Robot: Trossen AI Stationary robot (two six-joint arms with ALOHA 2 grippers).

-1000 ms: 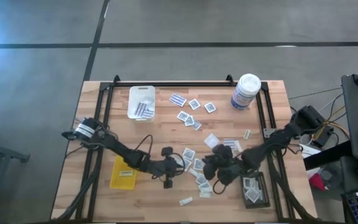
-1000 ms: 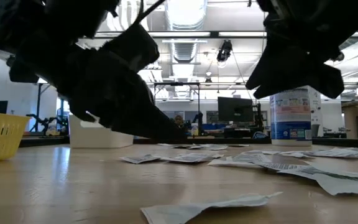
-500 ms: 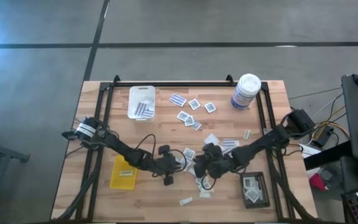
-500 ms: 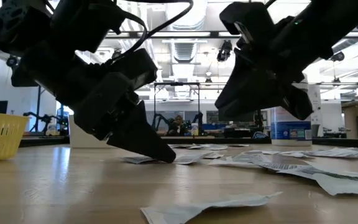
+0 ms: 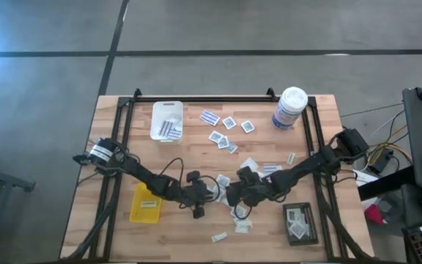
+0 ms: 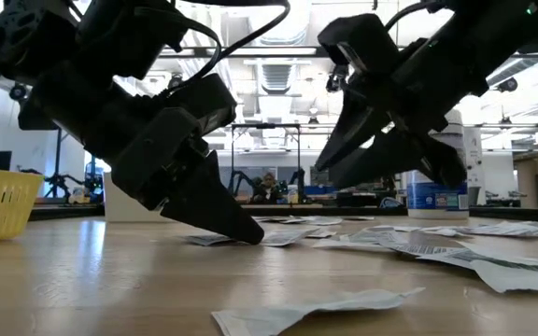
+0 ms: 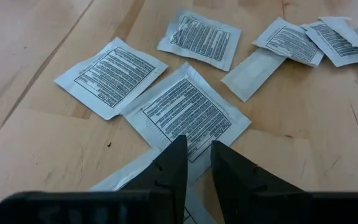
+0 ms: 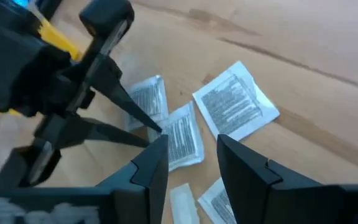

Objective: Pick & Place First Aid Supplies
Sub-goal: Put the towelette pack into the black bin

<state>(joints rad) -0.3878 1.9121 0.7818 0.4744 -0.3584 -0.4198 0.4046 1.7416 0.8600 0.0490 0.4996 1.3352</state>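
At bench centre, both tools meet over loose packets (image 5: 229, 143): left tool (image 5: 212, 192) narrow, tips down on one; right tool (image 5: 233, 196) wide, empty. Few packets in black tray (image 5: 312, 220) at 4 o'clock, white tray (image 5: 154, 116) at 11; most remain.

Both arms are built of dark, near-black segments joined by rounded joint housings, with thin black cables looping loosely along them. The left arm (image 5: 134, 172) carries a white band with dark markings near its base at the table's left edge. The right arm (image 5: 310, 165) rises from a blocky black base housing at the table's right edge. The left gripper (image 7: 196, 158) ends in two matte black, wedge-shaped fingers tapering to narrow tips. The right gripper (image 8: 191, 155) has broader black fingers with angular, stepped faces and flat inner sides.
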